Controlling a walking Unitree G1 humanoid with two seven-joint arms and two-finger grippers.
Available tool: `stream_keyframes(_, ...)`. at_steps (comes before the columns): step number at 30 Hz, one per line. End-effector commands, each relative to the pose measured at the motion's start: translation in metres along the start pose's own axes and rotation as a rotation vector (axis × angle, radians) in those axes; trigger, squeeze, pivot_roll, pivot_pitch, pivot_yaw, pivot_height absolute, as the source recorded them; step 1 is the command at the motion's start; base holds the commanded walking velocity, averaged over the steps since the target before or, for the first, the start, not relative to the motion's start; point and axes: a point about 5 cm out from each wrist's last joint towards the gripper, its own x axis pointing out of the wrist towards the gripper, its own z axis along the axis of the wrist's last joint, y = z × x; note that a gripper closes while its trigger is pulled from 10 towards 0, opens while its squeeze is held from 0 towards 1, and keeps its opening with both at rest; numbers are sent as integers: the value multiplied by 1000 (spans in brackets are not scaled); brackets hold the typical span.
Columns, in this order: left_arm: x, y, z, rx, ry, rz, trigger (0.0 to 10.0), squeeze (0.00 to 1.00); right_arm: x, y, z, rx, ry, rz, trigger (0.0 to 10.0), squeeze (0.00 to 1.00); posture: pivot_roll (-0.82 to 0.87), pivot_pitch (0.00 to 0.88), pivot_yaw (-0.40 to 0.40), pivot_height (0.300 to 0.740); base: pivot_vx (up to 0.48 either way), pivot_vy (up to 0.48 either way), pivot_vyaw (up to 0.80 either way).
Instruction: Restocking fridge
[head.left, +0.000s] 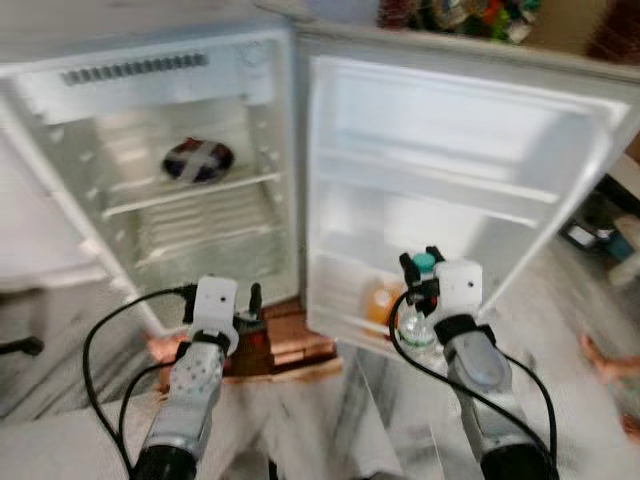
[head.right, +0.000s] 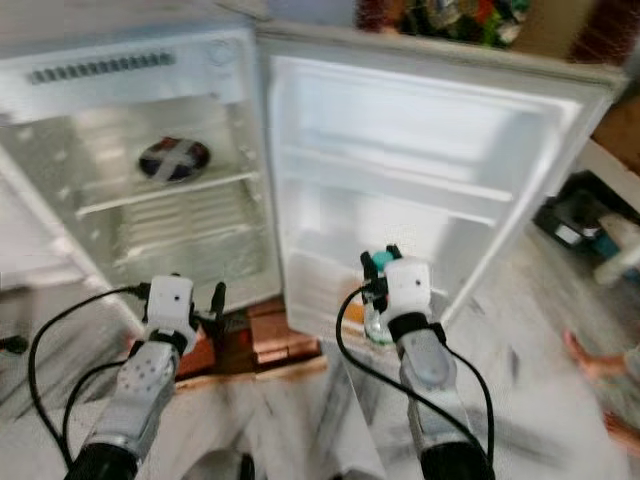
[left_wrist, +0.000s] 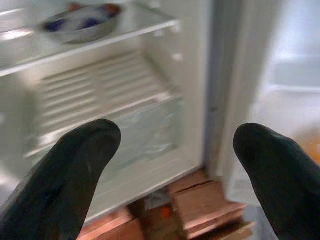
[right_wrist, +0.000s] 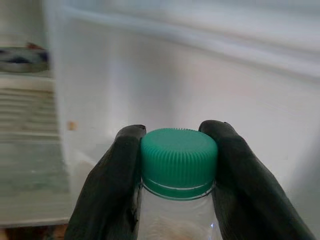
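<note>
The small fridge (head.left: 150, 180) stands wide open, with a patterned bowl (head.left: 197, 160) on its upper shelf (head.left: 190, 190). Below and in front of the fridge cabinet, the left gripper (left_wrist: 175, 165) hangs with fingers spread apart, holding nothing, above the wooden blocks (head.left: 295, 340) under the fridge. Right of the cabinet, at the open fridge door (head.left: 450, 180), the right gripper (right_wrist: 175, 160) pinches a clear bottle (head.left: 418, 325) by its green cap (right_wrist: 178, 161), low against the door's bottom rack, beside an orange item (head.left: 383, 300).
</note>
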Motion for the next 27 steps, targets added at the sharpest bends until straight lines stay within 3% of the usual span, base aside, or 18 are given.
stream_keyframes(1,-1,-1,-3,6,19,3,10000,0,2,0,6,-1,-25,10,10000,0,100,50,-11,740,0,0,781)
stream_keyframes(14,0,-2,-4,8,27,2,10000,0,3,-1,7,4,-31,14,10000,0,95,50,-13,740,0,0,714)
stream_keyframes(23,1,-4,-4,6,26,-7,10000,0,3,-1,7,13,-29,6,10000,0,92,50,-13,740,0,340,0)
stream_keyframes(27,1,-4,-4,4,29,-7,10000,0,2,-2,7,11,-27,5,10000,0,90,52,-16,740,0,0,0)
